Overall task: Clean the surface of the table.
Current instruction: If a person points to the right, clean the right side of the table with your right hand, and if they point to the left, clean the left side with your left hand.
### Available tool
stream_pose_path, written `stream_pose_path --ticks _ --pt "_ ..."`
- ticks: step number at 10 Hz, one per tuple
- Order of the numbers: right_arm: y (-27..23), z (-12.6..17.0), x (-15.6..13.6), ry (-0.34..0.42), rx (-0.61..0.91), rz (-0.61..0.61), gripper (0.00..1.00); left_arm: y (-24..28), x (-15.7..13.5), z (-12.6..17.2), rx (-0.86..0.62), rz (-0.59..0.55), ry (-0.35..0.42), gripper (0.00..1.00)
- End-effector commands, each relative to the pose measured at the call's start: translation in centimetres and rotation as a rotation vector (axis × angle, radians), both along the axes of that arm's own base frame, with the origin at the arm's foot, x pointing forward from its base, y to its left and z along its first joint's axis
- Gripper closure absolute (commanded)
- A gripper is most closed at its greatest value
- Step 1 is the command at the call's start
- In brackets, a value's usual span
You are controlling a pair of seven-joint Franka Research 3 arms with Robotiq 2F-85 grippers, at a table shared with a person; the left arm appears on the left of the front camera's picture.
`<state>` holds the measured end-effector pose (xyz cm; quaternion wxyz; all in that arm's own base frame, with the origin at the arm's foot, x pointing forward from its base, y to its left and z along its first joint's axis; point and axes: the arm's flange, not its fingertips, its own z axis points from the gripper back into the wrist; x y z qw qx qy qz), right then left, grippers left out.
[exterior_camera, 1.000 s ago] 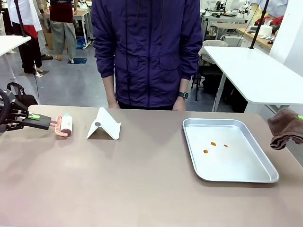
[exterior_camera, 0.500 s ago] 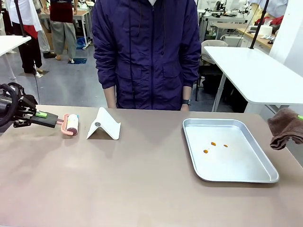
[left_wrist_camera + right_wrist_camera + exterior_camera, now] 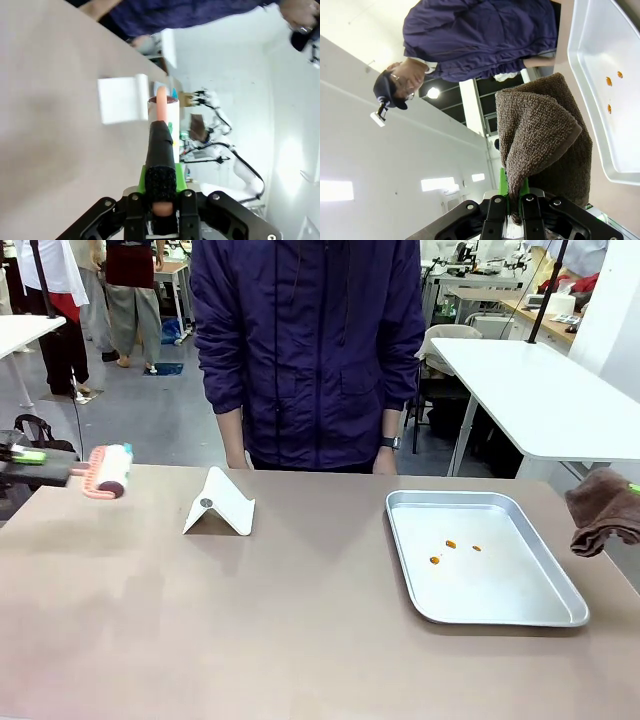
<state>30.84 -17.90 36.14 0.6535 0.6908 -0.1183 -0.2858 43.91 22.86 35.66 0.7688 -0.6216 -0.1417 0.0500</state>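
The left claw (image 3: 160, 197) pinches the pink roller (image 3: 108, 470) up in the air over the far left of the big brown worktop (image 3: 250, 620), the right claw (image 3: 515, 210) pinches a brown towel (image 3: 603, 510), so I think cleaning has started and next the roller must come down flat.

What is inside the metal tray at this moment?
Three small orange bits lie on the floor of the tray; the rest of it is bare. Nothing covers any of it. The towel in the right gripper hangs beside it, not inside.
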Motion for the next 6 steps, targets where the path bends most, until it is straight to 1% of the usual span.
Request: stream_pose_path --ticks 1,2,3,4,5,6 --pt "0.2 0.4 0.0 -0.009 -0.002 0.006 1.00 1.4 -5.6 0.4 -0.075 -0.090 -0.006 0.78" --pt "0.2 0.4 0.0 -0.009 -0.002 0.006 1.00 2.6 -8.2 0.1 -0.065 -0.113 0.035 0.78" --pt "0.2 0.4 0.0 -0.009 -0.002 0.006 1.00 3.7 -10.8 -0.4 -0.087 -0.128 0.040 0.78" --pt "0.2 0.4 0.0 -0.009 -0.002 0.006 1.00 4.9 -13.6 -0.8 -0.109 -0.165 0.015 0.78" --pt "0.2 0.4 0.0 -0.009 -0.002 0.006 1.00 6.6 -15.9 -1.3 -0.107 -0.112 -0.025 0.78" --pt "0.2 0.4 0.0 -0.009 -0.002 0.006 1.00 7.8 -17.2 -1.8 -0.131 -0.074 -0.043 0.78"
